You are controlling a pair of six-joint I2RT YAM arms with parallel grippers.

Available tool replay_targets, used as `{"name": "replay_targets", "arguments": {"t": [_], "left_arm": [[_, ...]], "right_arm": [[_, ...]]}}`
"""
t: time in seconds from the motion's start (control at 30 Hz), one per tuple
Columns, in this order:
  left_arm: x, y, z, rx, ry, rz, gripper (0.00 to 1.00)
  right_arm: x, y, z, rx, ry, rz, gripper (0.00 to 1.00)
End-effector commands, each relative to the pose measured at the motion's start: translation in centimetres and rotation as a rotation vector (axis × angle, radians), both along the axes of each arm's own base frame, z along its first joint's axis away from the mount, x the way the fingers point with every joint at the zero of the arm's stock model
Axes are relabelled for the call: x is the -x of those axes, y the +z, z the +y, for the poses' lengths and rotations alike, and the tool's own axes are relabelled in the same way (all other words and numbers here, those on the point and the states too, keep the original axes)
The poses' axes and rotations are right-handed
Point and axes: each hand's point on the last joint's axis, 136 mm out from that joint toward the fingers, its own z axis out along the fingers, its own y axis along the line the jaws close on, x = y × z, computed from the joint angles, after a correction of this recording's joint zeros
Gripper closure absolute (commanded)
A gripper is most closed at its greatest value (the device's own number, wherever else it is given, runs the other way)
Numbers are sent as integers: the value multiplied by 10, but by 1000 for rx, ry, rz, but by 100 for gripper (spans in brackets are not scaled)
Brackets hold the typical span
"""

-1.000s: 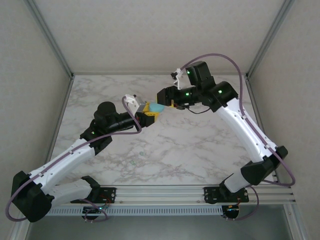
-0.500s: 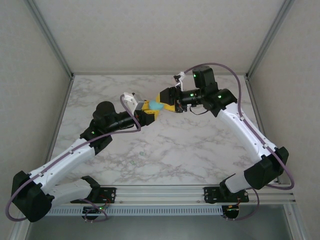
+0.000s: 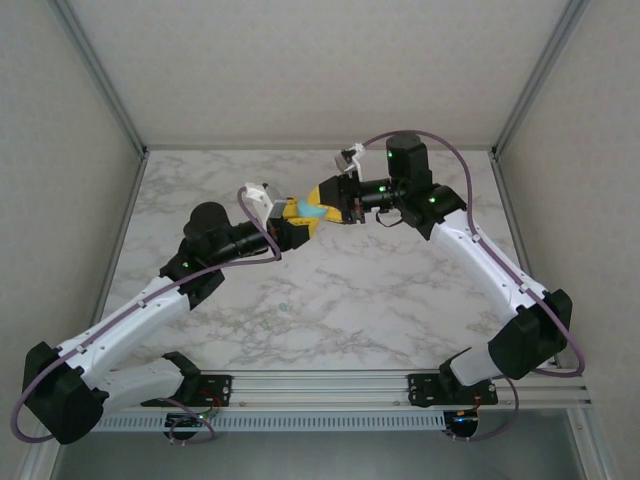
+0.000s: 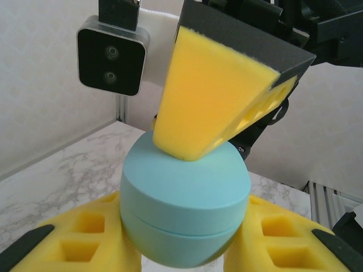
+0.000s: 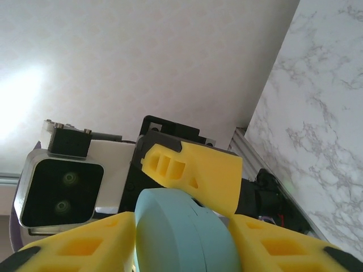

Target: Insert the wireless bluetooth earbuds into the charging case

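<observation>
Both tools flank the charging case (image 4: pixel 184 209): left tool (image 4: pixel 182 252) clamps it; right tool (image 5: pixel 182 249) grip unclear.

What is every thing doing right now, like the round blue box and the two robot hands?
Round pale teal plastic charging case: lid closed, held up above the marble table.
Left gripper: shut on the case, yellow foam pads on both sides.
Right gripper: around the case, one pad touching its top; grip unclear.
</observation>
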Motion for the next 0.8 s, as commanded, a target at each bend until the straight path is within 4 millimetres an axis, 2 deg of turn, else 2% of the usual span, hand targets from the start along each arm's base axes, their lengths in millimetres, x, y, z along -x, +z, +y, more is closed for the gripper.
{"name": "replay_targets", "arguments": {"t": [0.0,0.07,0.2,0.3,0.53,0.77], "left_arm": [[5,39,-3,80,-22,-79,73],[4,38,-4,79,-22,-74,72],[4,37,-5,75,-24,-72,72],[3,35,-6,69,-25,-71,72],[1,29,-8,36,-26,-68,72],[-3,23,-8,16,-2,-56,66]], "right_arm": [[16,10,-3,-34,49,-15,58],[18,11,-3,-39,54,-21,63],[21,13,-5,-47,55,-33,64],[22,13,-6,-49,58,-34,56],[25,10,-6,-44,71,-19,57],[18,2,-7,-2,25,-18,71]]}}
